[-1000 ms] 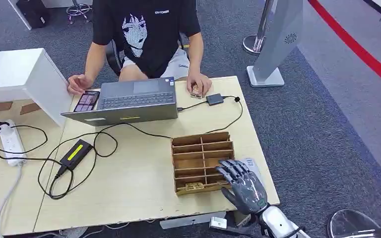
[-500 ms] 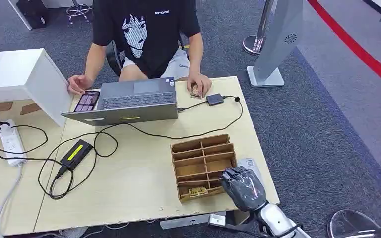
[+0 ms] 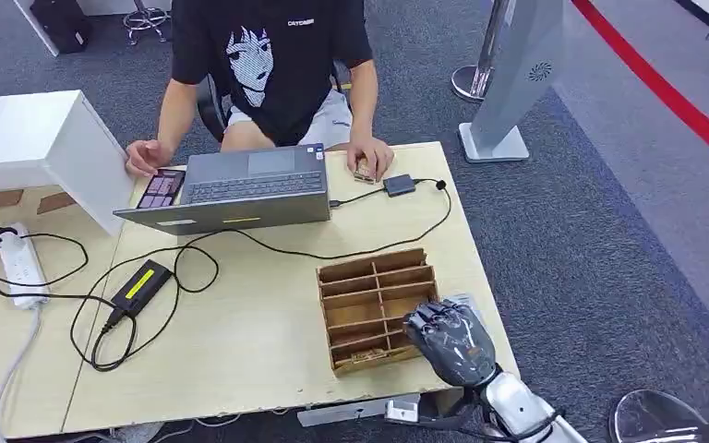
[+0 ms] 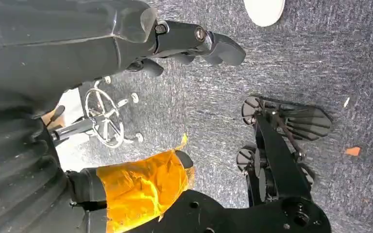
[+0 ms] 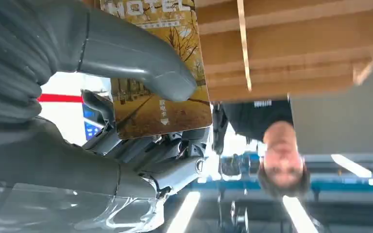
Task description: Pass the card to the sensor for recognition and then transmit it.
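now: right hand pinching a hotel card at the wooden organizer

right hand (image 3: 450,340) sits at the near right corner of the wooden divided organizer (image 3: 376,307) on the pale table (image 3: 258,351). up close, its thumb (image 5: 141,56) presses a hotel key card (image 5: 162,73) against the fingers, the card's long axis running out past the fingertips. left hand (image 4: 126,29) hangs over grey carpet, fingers curled on nothing. a seated person (image 3: 272,65) works at a laptop (image 3: 240,189).

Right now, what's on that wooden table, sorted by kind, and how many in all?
Laptop: 1
Phone: 1
Power adapter: 1
Card reader: 1
Wooden organizer: 1
Power strip: 1
Small black box: 1
Total: 7
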Controlling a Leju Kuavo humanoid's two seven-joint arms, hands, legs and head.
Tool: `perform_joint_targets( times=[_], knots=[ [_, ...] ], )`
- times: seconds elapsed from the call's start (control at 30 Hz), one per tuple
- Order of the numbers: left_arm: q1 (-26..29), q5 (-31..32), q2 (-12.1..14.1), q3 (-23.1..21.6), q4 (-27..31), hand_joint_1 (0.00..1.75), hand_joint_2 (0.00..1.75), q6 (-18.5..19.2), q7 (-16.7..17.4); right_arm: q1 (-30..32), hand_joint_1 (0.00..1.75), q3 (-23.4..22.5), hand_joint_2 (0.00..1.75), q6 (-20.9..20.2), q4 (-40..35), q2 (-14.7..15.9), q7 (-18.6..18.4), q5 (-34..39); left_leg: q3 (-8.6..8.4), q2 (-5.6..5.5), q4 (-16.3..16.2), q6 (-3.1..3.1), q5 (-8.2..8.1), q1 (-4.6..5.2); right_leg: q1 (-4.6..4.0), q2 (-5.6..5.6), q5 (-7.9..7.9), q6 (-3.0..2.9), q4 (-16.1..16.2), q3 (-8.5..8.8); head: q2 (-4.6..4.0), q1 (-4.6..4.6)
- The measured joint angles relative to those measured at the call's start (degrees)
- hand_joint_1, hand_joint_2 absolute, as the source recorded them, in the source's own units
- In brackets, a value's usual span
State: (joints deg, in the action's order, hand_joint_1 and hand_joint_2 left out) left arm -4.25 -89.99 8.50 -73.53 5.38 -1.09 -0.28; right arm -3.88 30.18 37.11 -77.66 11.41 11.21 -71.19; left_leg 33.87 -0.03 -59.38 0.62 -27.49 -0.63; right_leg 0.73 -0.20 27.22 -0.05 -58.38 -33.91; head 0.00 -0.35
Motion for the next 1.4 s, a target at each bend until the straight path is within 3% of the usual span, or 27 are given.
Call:
perform_joint_targets(
  times=[0.1,0.23,0.5,0.57,0.67,0.87,1.0,1.13,1.17,1.2,1.23,1.27,1.3,1.4],
  knots=[
    [0.0,0.0,0.07,-0.2,0.0,0.0,1.75,0.0,0.0,-0.07,1.62,-0.81,1.75,0.0,-2.72,-0.02,0.28,-0.22,0.01,0.0,0.0,0.0,0.0,0.0,0.0,0.0,0.0,0.0,0.0,0.0,0.0,0.0],
    [-0.03,0.0,0.13,-0.35,0.0,0.0,1.75,0.15,-0.02,-1.53,1.75,-0.85,1.75,-0.15,-4.89,-0.02,0.96,4.62,0.01,0.03,0.0,-0.01,0.01,0.01,0.0,0.02,-0.02,-0.01,0.0,0.01,0.0,0.0],
    [-0.04,0.0,0.13,-0.42,0.0,0.0,1.75,0.18,-0.02,-1.93,1.75,-0.79,1.75,-0.29,-5.05,-0.02,0.94,5.69,0.02,0.03,0.0,-0.01,0.01,0.01,0.0,0.02,-0.02,-0.01,-0.01,0.01,0.02,0.0],
    [-0.15,0.11,0.2,-0.98,0.0,0.0,1.75,0.37,-0.07,-5.59,1.75,0.07,1.75,-1.81,-5.2,-0.02,0.79,11.42,0.0,0.09,0.0,-0.02,0.03,0.01,0.0,0.09,-0.06,-0.02,-0.01,0.01,0.02,0.0],
    [-0.68,1.68,0.48,-2.71,0.0,0.0,1.75,0.98,-0.07,-17.03,1.75,2.17,1.75,-8.36,-3.03,-1.84,1.11,18.87,0.04,0.09,0.0,0.06,0.16,0.0,0.0,0.14,-0.14,-0.07,-0.07,-0.03,0.0,0.02],
    [-1.97,3.78,0.7,-4.79,0.0,0.0,1.75,2.1,-0.07,-33.98,1.75,4.16,1.75,-20.86,7.49,-7.63,-2.59,23.47,0.02,0.16,0.0,0.19,0.34,-0.02,-0.01,0.25,-0.28,-0.15,-0.11,-0.11,0.0,-0.02],
    [-1.99,4.18,0.76,-5.95,0.0,0.0,1.75,2.56,-0.04,-42.48,1.75,5.53,1.75,-25.12,15.38,-11.72,-4.79,24.57,0.05,0.07,0.0,0.18,0.41,-0.03,-0.02,0.15,-0.29,-0.16,-0.17,-0.13,0.02,-0.02],
    [-2.05,4.26,0.74,-6.73,0.0,0.0,1.75,2.56,0.0,-47.15,1.75,7.04,1.75,-26.95,21.28,-14.91,-5.93,24.39,0.08,0.07,0.0,0.17,0.41,-0.03,-0.02,0.15,-0.28,-0.16,-0.16,-0.14,0.0,0.02],
    [-2.03,4.26,0.76,-6.95,0.0,0.0,1.75,2.54,0.07,-47.89,1.64,7.45,1.75,-27.23,22.44,-15.49,-6.25,24.27,0.1,0.07,0.0,0.17,0.41,-0.02,-0.02,0.15,-0.28,-0.15,-0.16,-0.17,0.0,0.02],
    [-2.02,4.26,0.76,-7.02,0.0,0.0,1.75,2.54,0.07,-48.47,1.38,7.78,1.75,-27.3,23.39,-15.96,-6.32,23.98,0.12,0.07,0.0,0.17,0.41,-0.02,-0.02,0.15,-0.28,-0.15,-0.16,-0.18,0.02,0.0],
    [-2.04,4.26,0.74,-7.06,0.0,0.0,1.75,2.54,0.07,-49.01,1.24,8.26,1.75,-27.28,24.31,-16.44,-6.36,23.54,0.12,0.07,0.0,0.17,0.4,-0.02,-0.01,0.16,-0.28,-0.15,-0.16,-0.19,0.0,0.02],
    [-2.05,4.26,0.74,-7.15,0.0,0.0,1.75,2.54,0.07,-49.45,0.33,8.83,1.75,-27.17,25.12,-16.81,-6.38,22.88,0.12,0.08,0.0,0.16,0.4,-0.02,-0.01,0.16,-0.28,-0.15,-0.14,-0.2,0.0,0.0],
    [-2.07,4.24,0.74,-7.19,0.0,0.0,1.75,2.51,0.07,-49.63,0.0,9.45,1.75,-26.88,25.62,-17.07,-6.34,21.99,0.12,0.08,0.0,0.16,0.4,-0.02,-0.01,0.16,-0.28,-0.15,-0.13,-0.2,0.0,0.02],
    [-2.0,4.07,0.74,-7.43,0.0,0.0,1.75,2.49,0.13,-49.46,0.0,11.08,1.75,-27.3,26.32,-17.42,-5.53,22.3,0.14,0.07,0.0,0.16,0.4,-0.02,-0.01,0.15,-0.28,-0.15,-0.12,-0.2,0.0,0.02]
  ],
)
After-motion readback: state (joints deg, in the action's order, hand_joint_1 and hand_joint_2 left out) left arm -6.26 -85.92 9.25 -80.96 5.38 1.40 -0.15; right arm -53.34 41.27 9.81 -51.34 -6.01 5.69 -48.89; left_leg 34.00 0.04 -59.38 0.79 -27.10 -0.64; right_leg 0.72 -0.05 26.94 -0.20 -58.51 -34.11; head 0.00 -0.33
